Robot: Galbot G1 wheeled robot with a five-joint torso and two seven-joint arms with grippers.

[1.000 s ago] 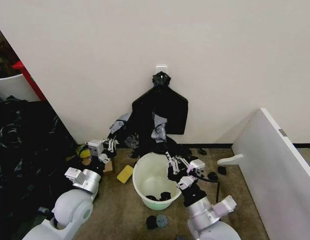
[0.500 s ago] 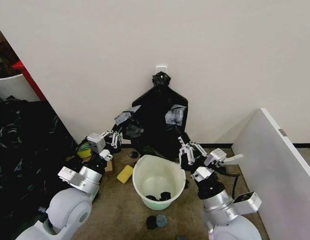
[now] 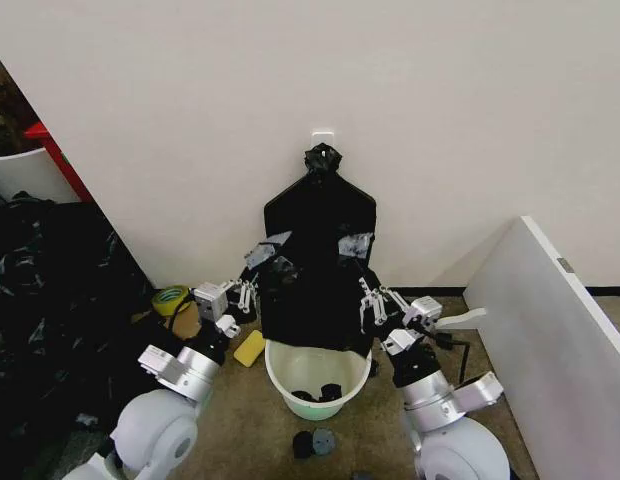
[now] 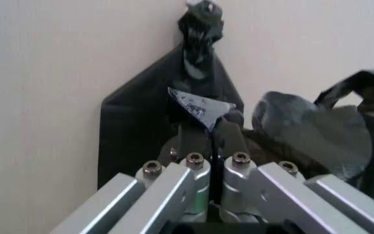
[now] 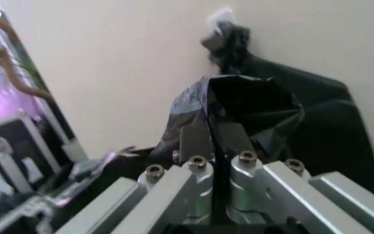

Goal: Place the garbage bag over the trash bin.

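From my head camera, I am holding the garbage bag (image 3: pixel 312 300) stretched between my two grippers, just above the trash bin (image 3: pixel 290 378), which is standing on the floor close to the wall. My left gripper (image 3: pixel 252 288) is pinching the bag's left top corner and my right gripper (image 3: pixel 368 290) the right one; the bag's lower edge is hanging over the bin's back rim. Behind it, a flat knotted bag (image 3: pixel 325 205) is hanging from a white hook (image 3: pixel 322 136) on the wall. Small black scraps (image 3: pixel 321 392) are lying inside the bin, a yellow sponge (image 3: pixel 250 348) is lying on the floor by the bin's left side, and a tape roll (image 3: pixel 171 298) is sitting farther left.

From my left wrist, my fingers (image 4: pixel 194 141) are clamped together on a shiny fold of the bag, with the hook bag's knot above.

From my right wrist, my fingers (image 5: pixel 195 139) are likewise clenched on a crumpled flap of the bag.

I judge the mouth is not clearly opened, so lowering now could drape the film across the rim instead of around it. The thin plastic could also slip from my pinch, or snag on the hanging bag behind. I am reading no labels or writing anywhere.
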